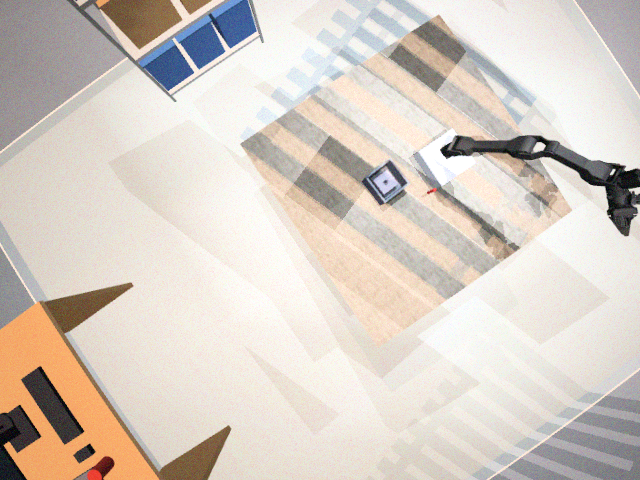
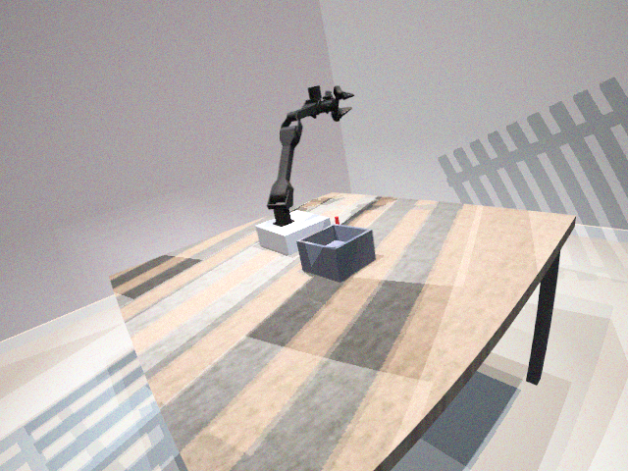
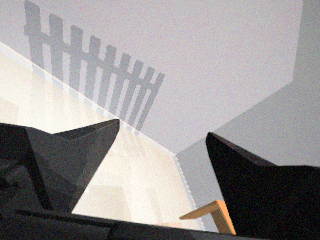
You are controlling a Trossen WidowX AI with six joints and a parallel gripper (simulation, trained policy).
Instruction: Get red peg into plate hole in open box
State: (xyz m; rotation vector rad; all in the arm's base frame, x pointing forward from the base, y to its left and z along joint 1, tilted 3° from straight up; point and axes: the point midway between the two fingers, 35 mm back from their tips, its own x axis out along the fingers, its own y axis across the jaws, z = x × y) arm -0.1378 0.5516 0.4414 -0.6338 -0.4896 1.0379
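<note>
The red peg (image 1: 432, 191) (image 2: 337, 220) stands on the table outside the box, beside the white base block; its lower part is hidden behind the box in the exterior view. The open grey-blue box (image 1: 373, 192) (image 2: 319, 261) sits on the table. Its pale bottom plate (image 1: 379, 186) (image 2: 335, 243) shows a small dark hole near the middle in the top view, with no peg in it. My gripper (image 1: 626, 232) (image 2: 350, 101) (image 3: 163, 130) is open and empty, high above the table and far from the peg and the box. Its two fingers stand wide apart in the wrist view.
The arm rises from the white base block (image 1: 439, 167) (image 2: 276, 240), close to the peg and the box. The striped table (image 1: 408, 299) (image 2: 304, 395) carries them. An orange desk (image 1: 31, 341) and a shelf with blue bins (image 1: 199, 49) stand away from it.
</note>
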